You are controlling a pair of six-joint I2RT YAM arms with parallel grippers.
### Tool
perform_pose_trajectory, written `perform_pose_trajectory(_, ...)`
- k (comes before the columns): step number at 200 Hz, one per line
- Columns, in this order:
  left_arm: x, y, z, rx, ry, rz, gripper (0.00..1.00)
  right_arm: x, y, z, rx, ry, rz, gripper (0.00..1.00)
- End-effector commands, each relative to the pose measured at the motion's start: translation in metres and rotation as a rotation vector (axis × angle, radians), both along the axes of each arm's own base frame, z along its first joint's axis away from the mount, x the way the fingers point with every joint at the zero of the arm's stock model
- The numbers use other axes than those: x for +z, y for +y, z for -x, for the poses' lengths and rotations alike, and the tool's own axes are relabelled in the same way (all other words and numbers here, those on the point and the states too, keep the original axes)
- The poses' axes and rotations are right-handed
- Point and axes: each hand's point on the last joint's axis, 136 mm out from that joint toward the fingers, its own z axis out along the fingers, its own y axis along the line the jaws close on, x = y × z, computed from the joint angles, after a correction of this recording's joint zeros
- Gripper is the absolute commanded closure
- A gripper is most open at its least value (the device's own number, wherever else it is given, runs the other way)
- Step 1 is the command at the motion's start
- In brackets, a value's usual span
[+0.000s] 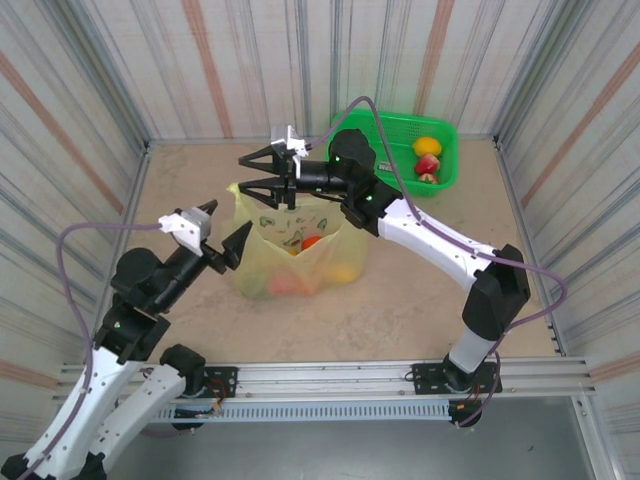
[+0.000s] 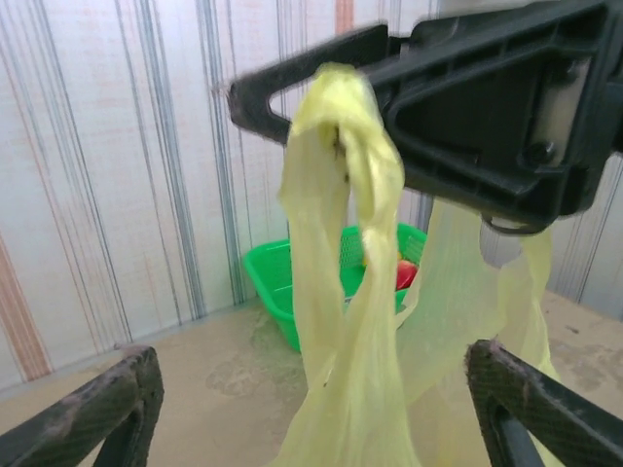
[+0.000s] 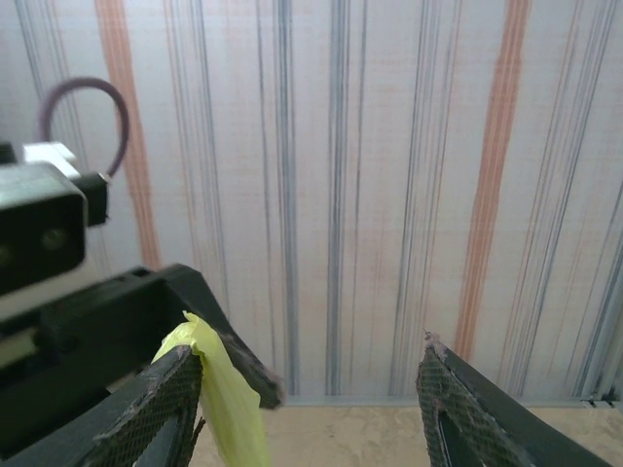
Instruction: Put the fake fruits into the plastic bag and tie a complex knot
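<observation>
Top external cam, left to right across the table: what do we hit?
Left arm's black two-finger gripper → translucent pale yellow-green plastic bag with fake fruits inside → bright green rigid mesh basket → right arm's black elbow joint.

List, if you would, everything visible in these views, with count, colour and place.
plastic bag: one, pale yellow, table centre, a handle hooked over a right gripper finger
fake fruits: at least three, orange-red and yellow, inside the bag
lemon: one, yellow, in the basket
red fruit: at least one, beside the lemon
basket: one, bright green, far right
table: one, beige
left gripper: open, left of the bag
right gripper: open, above the bag
</observation>
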Motion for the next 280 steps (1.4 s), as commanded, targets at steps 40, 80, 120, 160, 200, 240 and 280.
perform_pose_trajectory(40,0.002,-0.022,-0.034,-0.016,-0.2,0.07,0.12,0.034,-0.022,0.029,0.048,-0.016,-0.094,0.39)
perform_pose_trajectory(80,0.008,-0.048,-0.036,-0.165,-0.268,0.115,0.19,0.034,-0.026,0.037,0.083,0.017,-0.12,0.39)
perform_pose_trajectory(120,-0.003,-0.068,-0.028,-0.3,-0.243,0.1,0.48,0.033,-0.034,0.034,0.044,0.035,-0.167,0.4)
perform_pose_trajectory(160,-0.022,-0.07,-0.024,-0.313,-0.213,0.088,0.84,0.037,-0.048,0.025,0.0,0.058,-0.228,0.4)
perform_pose_trajectory(200,-0.021,-0.068,-0.026,-0.274,-0.208,0.058,1.0,0.034,-0.063,0.013,-0.067,0.077,-0.262,0.41)
perform_pose_trajectory(240,-0.024,-0.066,-0.028,-0.252,-0.195,0.008,1.0,0.01,-0.059,0.024,-0.037,0.065,-0.07,0.39)
perform_pose_trajectory(280,-0.032,-0.068,-0.029,-0.251,-0.194,-0.021,1.0,0.01,-0.067,0.038,0.02,0.109,-0.016,0.35)
